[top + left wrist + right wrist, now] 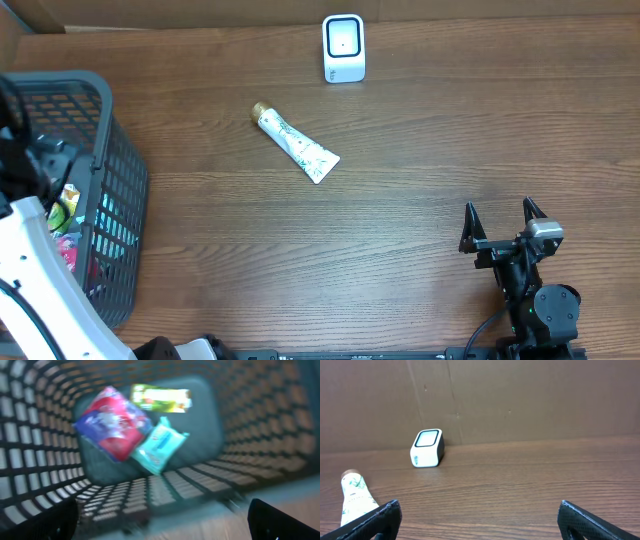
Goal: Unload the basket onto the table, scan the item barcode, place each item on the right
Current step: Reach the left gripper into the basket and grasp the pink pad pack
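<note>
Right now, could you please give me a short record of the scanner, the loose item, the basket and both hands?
Scanner: small white box scanner, upright at the far edge of the wooden table
Item: white leaf-printed tube with gold cap, lying flat, near the scanner but apart from it
Basket: dark grey mesh basket, at the left; holds a red-and-purple packet, a teal packet, a green packet
Left hand: open, empty, aimed into the basket
Right hand: open, empty, at the near right

Brown wood grain on the table (420, 150); green leaf print on the white tube (297, 146); white scanner (343, 47); dark grey mesh basket (125, 190); red-blue packet (112, 422), teal packet (160, 446), yellow-green packet (161, 398).
</note>
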You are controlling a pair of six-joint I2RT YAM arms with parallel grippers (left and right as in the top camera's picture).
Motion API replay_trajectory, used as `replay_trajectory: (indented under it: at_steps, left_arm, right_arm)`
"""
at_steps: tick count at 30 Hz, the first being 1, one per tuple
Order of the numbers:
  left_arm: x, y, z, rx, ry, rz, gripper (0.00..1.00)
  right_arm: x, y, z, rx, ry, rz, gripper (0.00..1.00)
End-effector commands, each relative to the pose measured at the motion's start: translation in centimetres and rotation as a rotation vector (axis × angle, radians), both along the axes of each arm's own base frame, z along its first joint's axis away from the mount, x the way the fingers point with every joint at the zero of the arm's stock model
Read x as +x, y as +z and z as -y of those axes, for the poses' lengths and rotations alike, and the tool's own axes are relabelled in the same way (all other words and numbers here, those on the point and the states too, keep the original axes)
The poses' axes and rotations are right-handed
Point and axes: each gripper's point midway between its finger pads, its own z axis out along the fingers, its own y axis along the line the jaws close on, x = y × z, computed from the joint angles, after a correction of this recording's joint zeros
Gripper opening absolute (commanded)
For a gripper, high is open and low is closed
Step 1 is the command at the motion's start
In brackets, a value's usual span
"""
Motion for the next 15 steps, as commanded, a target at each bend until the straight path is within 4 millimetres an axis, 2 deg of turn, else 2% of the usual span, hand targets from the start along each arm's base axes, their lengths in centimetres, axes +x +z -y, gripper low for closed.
replay_trajectory:
  at_steps: [1, 2, 12, 15]
  left_arm:
    - [-1.2, -2.8, -1.5, -0.049, 0.121, -0.042, 1.00]
    - [-1.3, -3.5, -1.7, -0.058, 0.135, -0.053, 1.00]
    - [-0.7, -15.7, -4.6, -0.100, 0.200, -0.149, 1.00]
    - [0.0, -17.3, -5.5, -0.092, 0.178, -0.174, 1.00]
  right_arm:
    - [0.0, -0.2, -0.2, 0.008, 0.009, 0.003, 1.00]
    - [0.0, -0.2, -0.2, 0.008, 0.009, 0.003, 1.00]
    - [0.0, -0.2, -0.2, 0.008, 0.009, 0.003, 1.00]
    - [0.0, -0.2, -0.2, 0.008, 0.009, 0.003, 1.00]
